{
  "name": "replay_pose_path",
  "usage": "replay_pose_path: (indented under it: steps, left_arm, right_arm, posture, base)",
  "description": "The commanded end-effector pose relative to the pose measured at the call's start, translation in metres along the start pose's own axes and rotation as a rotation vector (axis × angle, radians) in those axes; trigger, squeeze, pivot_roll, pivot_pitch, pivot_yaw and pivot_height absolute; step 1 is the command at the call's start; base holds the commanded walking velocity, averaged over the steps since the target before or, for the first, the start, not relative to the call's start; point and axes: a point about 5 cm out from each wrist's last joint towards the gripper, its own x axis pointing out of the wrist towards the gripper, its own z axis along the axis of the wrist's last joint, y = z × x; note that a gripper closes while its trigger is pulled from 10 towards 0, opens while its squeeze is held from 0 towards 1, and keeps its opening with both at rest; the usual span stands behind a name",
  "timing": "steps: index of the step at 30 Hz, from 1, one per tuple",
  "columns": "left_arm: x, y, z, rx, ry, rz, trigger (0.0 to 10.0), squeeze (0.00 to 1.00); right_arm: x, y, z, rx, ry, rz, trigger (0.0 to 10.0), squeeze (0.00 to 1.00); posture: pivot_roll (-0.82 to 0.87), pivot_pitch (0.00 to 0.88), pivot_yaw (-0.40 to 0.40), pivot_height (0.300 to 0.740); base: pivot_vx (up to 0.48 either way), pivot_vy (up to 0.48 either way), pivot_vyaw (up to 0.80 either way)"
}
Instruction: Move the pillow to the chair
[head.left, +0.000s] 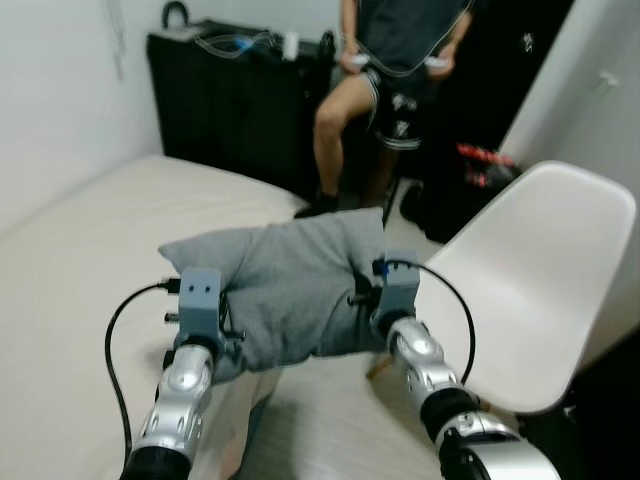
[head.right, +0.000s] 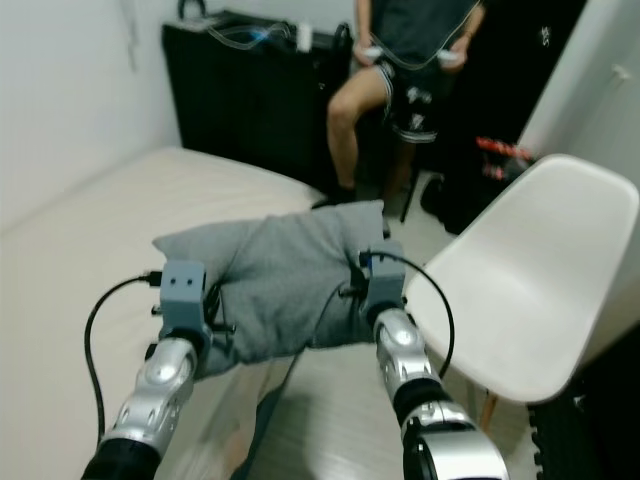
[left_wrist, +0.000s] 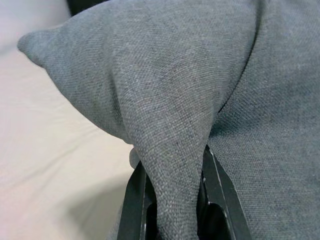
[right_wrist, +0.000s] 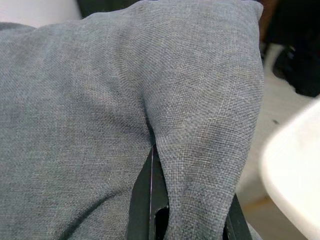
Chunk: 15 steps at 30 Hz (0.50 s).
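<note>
While the grey pillow (head.left: 290, 290) was held up between both arms over the edge of the bed (head.left: 70, 300), a fold of its fabric was pinched by the left gripper (left_wrist: 172, 200) and another by the right gripper (right_wrist: 185, 210). The white chair (head.left: 540, 290) was seen just beside it on the right, apparently untouched by it, and a person (head.left: 395, 80) was seated behind.
</note>
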Motion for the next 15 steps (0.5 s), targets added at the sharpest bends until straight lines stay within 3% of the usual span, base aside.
replay_pose_path:
  steps: [1,15]
  left_arm:
    - [0.0030,-0.0073,0.0105,-0.006,-0.049,-0.022,10.0,0.00]
    - [0.0052,-0.0067,0.0118,-0.010,-0.045,-0.026,10.0,0.00]
  right_arm:
    - [0.0024,0.0027,0.0052,-0.008,-0.014,0.018,10.0,0.00]
    - [0.0029,0.0006,0.0066,0.016,-0.017,0.009,10.0,0.00]
  posture:
    - [0.03,0.000,-0.077,0.722]
    - [0.03,0.000,-0.065,0.722]
  base:
    - [0.000,0.000,-0.80]
    - [0.000,0.000,-0.80]
